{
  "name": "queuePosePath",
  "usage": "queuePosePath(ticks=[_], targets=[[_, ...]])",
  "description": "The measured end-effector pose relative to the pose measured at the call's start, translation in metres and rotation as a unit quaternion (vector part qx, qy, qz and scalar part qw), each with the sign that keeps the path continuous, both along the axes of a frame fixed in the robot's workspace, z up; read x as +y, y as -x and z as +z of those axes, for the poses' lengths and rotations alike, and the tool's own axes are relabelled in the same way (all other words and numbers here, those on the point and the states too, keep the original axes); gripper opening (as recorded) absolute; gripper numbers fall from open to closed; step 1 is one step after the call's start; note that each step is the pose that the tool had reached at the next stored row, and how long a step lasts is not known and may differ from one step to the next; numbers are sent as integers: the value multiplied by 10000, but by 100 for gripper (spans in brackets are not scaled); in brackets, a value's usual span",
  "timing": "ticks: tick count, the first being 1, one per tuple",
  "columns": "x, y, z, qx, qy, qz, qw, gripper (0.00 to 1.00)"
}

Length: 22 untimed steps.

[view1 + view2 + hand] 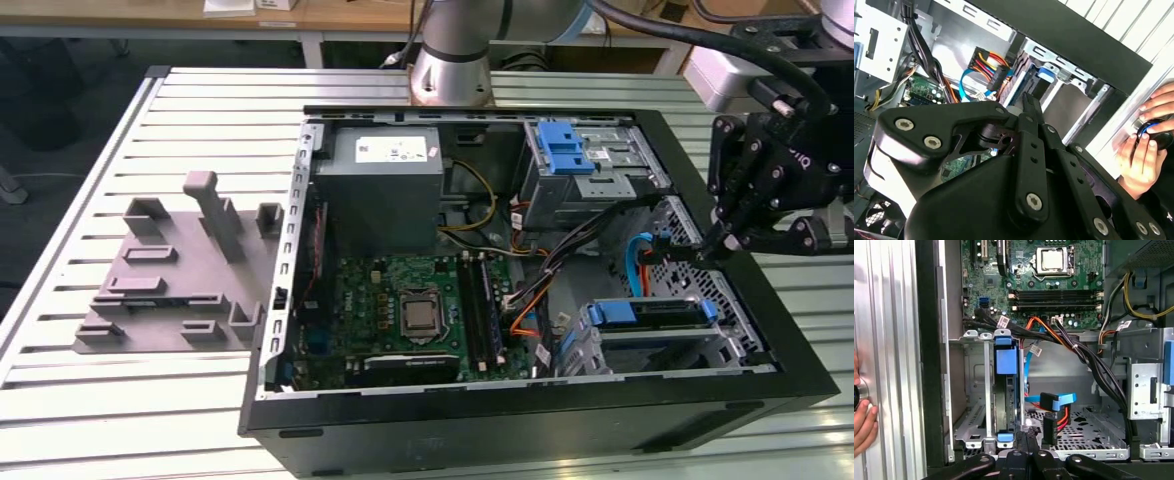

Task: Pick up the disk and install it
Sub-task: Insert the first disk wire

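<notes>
Below me lies an open black computer case on a ribbed metal table. Inside I see the green motherboard, a gray power supply box and a metal drive cage with a blue latch on top. A gray plastic fixture rests on the table, at the exterior view's left of the case.
</notes>
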State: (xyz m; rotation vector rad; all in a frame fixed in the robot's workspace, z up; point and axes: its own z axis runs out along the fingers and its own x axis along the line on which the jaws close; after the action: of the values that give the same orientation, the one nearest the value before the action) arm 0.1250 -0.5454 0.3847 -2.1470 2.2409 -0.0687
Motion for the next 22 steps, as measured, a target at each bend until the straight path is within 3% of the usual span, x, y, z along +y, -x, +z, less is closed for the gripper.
queuePosePath(ticks=[8, 18, 22], targets=[[87, 5, -71, -28, -1, 16, 10000, 11], [107, 17, -97, -50, -2, 21, 10000, 11], [116, 43, -108, -86, 0, 21, 10000, 11]])
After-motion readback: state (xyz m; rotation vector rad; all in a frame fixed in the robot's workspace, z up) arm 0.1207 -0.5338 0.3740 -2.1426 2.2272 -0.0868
